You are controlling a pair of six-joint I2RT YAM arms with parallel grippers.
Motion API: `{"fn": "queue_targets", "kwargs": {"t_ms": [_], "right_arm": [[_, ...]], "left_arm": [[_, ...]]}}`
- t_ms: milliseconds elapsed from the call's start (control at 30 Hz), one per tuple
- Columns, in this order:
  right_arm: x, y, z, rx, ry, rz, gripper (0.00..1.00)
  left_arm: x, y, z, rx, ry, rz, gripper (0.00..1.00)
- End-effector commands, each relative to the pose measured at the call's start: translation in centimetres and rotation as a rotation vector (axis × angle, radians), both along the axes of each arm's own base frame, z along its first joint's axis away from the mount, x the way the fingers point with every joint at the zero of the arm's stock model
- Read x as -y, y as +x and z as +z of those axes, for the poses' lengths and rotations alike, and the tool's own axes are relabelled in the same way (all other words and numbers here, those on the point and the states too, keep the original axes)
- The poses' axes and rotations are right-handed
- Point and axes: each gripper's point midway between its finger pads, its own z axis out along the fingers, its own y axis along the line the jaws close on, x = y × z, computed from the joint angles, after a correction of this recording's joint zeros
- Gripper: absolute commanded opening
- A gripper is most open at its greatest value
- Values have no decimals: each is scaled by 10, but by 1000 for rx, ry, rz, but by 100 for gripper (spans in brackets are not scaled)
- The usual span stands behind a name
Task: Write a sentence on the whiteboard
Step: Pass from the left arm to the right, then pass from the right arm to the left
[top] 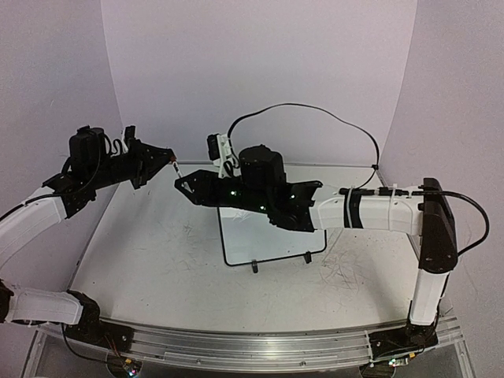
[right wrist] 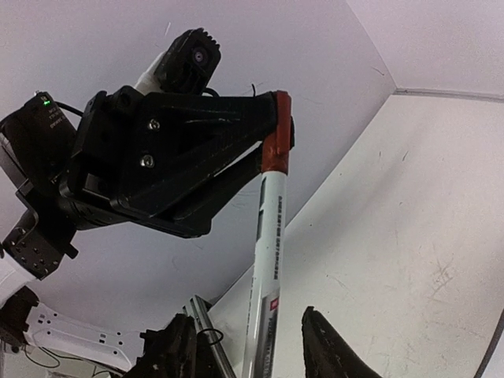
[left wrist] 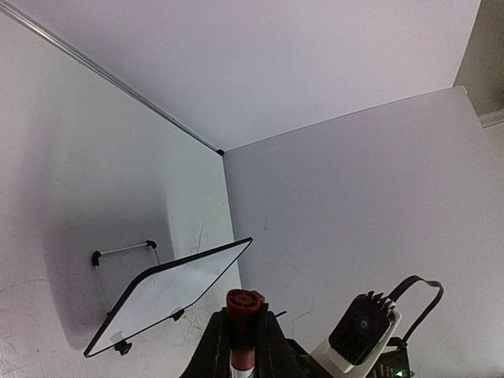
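My left gripper (top: pixel 168 156) is raised at the back left and is shut on the red cap (left wrist: pixel 245 302) of a white marker (right wrist: pixel 269 252). The marker slants down from it into my right gripper (top: pixel 184 185). In the right wrist view the right fingers (right wrist: pixel 327 346) stand apart on either side of the marker's barrel, with gaps on both sides. The whiteboard (top: pixel 272 240), black-framed with two small feet, stands on the table under my right arm, which hides part of it. It also shows in the left wrist view (left wrist: pixel 169 293). Its visible face is blank; no sentence shows.
The white tabletop (top: pixel 150 260) is scuffed with grey marks. Purple walls close in the back and both sides. A black cable (top: pixel 315 110) loops above my right arm. A metal rail (top: pixel 260 346) runs along the near edge.
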Motion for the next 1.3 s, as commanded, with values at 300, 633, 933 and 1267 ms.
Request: {"fn": "queue_targets", "kwargs": {"t_ms": [300, 633, 933, 1267], "right_arm": [[13, -1, 51, 98, 123, -2, 2], [81, -13, 16, 327, -181, 36, 0], [88, -31, -12, 350, -385, 177, 0], [65, -56, -17, 300, -315, 369, 0]], "left_arm": [[4, -18, 35, 123, -43, -72, 23], [23, -41, -28, 132, 246, -341, 91], [42, -72, -4, 225, 173, -578, 90], [45, -90, -16, 264, 177, -664, 91]]}}
